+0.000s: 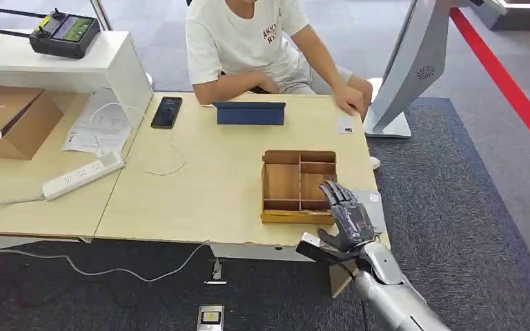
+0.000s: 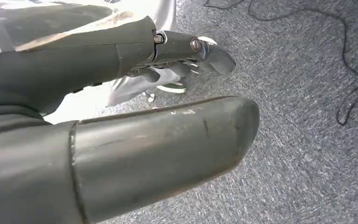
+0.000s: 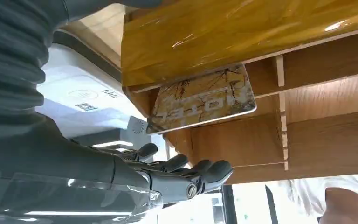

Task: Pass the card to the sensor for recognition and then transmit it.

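Right hand [image 3: 186, 175] open, card [image 3: 203, 100] seemingly just beyond

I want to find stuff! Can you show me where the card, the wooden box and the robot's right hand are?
card [image 3: 203, 99]: right wrist view, middle of its patterned face.
wooden box [image 1: 282, 181]: head view, floor of a bare left compartment.
right hand [image 1: 346, 219]: head view, middle of the hand's back.

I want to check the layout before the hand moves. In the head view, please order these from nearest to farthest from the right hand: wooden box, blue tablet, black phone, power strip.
From the right hand:
1. wooden box, directly beside the hand, near table edge.
2. blue tablet, far side, before the person.
3. black phone, far side, further left.
4. power strip, on the left table.
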You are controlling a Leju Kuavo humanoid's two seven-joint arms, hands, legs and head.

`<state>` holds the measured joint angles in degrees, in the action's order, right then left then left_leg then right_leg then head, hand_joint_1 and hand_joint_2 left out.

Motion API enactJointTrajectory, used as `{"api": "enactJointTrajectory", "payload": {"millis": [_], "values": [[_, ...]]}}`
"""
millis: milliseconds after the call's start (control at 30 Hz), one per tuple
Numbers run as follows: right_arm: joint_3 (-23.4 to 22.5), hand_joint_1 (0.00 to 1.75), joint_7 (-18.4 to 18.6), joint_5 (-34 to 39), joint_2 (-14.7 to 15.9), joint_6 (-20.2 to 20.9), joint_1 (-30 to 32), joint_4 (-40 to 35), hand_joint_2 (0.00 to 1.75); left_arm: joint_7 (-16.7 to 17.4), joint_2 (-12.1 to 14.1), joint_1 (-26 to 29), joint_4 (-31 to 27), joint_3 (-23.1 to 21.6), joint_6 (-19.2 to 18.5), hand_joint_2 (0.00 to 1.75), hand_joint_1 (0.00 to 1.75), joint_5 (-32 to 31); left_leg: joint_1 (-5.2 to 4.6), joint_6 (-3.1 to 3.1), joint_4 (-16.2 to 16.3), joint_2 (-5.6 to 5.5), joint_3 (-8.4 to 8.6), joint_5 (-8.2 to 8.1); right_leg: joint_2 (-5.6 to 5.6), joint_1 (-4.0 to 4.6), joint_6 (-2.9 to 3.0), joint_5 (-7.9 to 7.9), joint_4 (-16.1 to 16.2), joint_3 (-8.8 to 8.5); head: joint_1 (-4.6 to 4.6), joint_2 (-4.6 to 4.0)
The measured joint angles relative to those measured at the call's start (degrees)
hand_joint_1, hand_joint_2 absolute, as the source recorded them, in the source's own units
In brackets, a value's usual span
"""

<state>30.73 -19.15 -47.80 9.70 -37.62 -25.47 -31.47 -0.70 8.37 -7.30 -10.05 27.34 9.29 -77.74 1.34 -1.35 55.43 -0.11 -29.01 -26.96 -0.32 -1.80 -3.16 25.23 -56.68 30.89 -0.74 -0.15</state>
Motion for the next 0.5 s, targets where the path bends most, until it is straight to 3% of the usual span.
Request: {"api": "enactJointTrajectory", "payload": {"millis": [500], "values": [[-1.20, 0.00, -2.47, 2.21, -0.22, -0.42, -1.22, 0.88, 1.75, 0.15, -0.02, 0.01, 0.00, -0.02, 0.85, 0.00, 0.00, -0.09, 0.00, 0.00, 0.00, 0.00, 0.00, 0.00, 0.00, 0.00, 0.00, 0.00, 0.00, -0.01, 0.00, 0.00]]}}
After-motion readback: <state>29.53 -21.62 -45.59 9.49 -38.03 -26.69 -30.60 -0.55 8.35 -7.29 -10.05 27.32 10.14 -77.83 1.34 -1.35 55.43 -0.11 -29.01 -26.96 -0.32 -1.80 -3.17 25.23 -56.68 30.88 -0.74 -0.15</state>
